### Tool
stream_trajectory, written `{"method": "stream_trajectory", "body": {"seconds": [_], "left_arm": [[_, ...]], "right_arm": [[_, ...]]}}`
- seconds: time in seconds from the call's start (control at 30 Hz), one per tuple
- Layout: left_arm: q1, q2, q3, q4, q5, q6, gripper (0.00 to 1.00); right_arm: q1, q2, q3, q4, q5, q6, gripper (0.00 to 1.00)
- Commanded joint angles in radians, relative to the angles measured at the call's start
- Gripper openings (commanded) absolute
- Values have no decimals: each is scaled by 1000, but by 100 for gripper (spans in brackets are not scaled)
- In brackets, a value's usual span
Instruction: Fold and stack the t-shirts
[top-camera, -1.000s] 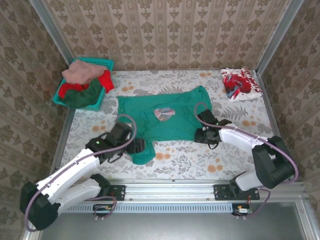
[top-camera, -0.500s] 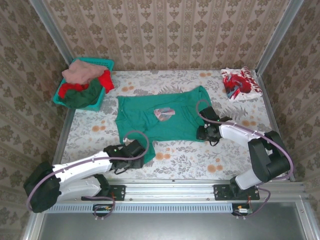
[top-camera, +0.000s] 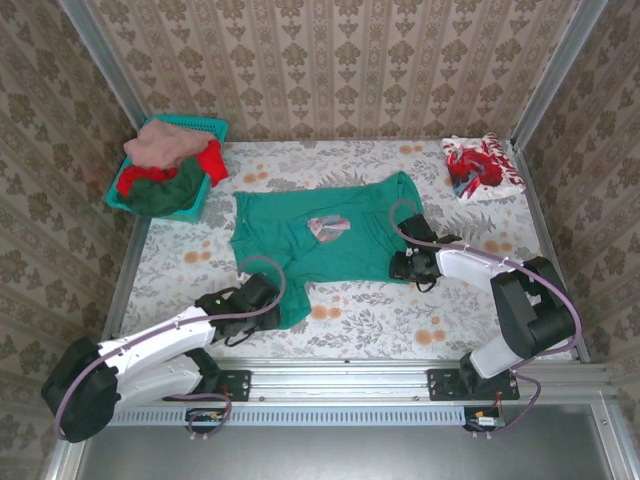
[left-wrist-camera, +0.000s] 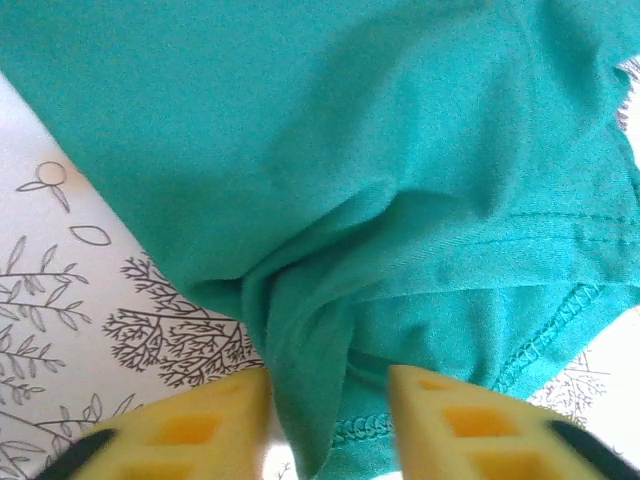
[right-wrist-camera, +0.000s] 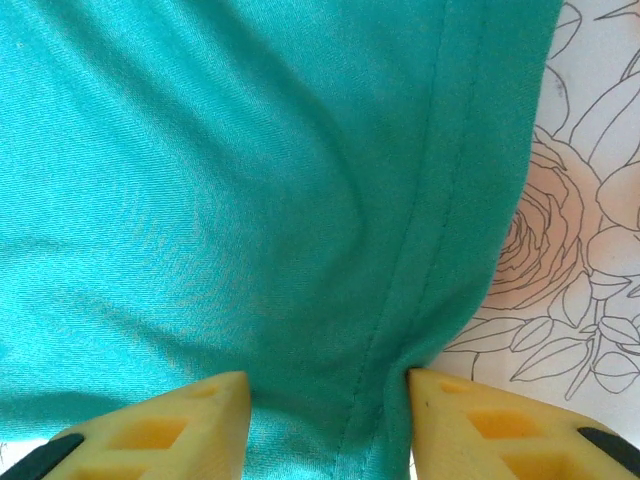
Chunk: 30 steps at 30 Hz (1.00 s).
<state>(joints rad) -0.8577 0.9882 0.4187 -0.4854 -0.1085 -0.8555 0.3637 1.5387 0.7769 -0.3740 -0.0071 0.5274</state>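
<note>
while the teal shirt (top-camera: 320, 250) is lying spread across the middle of the flowered counter (top-camera: 380, 315), its print (top-camera: 328, 227) facing up, both arms are reaching onto its near edge. the left arm (top-camera: 160, 340) is stretching in low from the near left, and the left jaws are sitting at the shirt's near left corner, where a flap of cloth is extending toward the counter's front edge. in the left wrist view the hem (left-wrist-camera: 540, 340) is bunching into a thick fold between the two yellow fingers (left-wrist-camera: 200, 425), and the left jaws are closing on that fold. the right arm (top-camera: 480, 270) is bending in from the right, and the right jaws are resting on the shirt's near right corner. in the right wrist view the side seam (right-wrist-camera: 420, 220) is running down between the yellow fingers (right-wrist-camera: 170, 420), which are standing apart on either side of smooth cloth; whether the right jaws are clamping it i cannot tell. a folded red-and-white shirt (top-camera: 483, 167) is lying at the far right corner, well apart from the teal one. at the far left a basket (top-camera: 205, 126) is holding a heap: a pink shirt (top-camera: 165, 143), a red shirt (top-camera: 212, 160) and a dark green shirt (top-camera: 165, 195).
</note>
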Motion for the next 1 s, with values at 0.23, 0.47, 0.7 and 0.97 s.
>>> {"method": "stream_trajectory", "body": {"seconds": [0.23, 0.47, 0.7, 0.97], "left_arm": [[-40, -195, -18, -164, -18, -33, 0], [-109, -285, -39, -134, 12, 21, 0], [-199, -287, -114, 41, 32, 74, 0], [-218, -431, -168, 28, 18, 38, 0]], "right_arm": [[2, -14, 0, -46, 34, 13, 45], [28, -25, -6, -63, 52, 40, 41], [40, 3, 10, -89, 84, 42, 38], [58, 0, 7, -102, 98, 52, 28]]}}
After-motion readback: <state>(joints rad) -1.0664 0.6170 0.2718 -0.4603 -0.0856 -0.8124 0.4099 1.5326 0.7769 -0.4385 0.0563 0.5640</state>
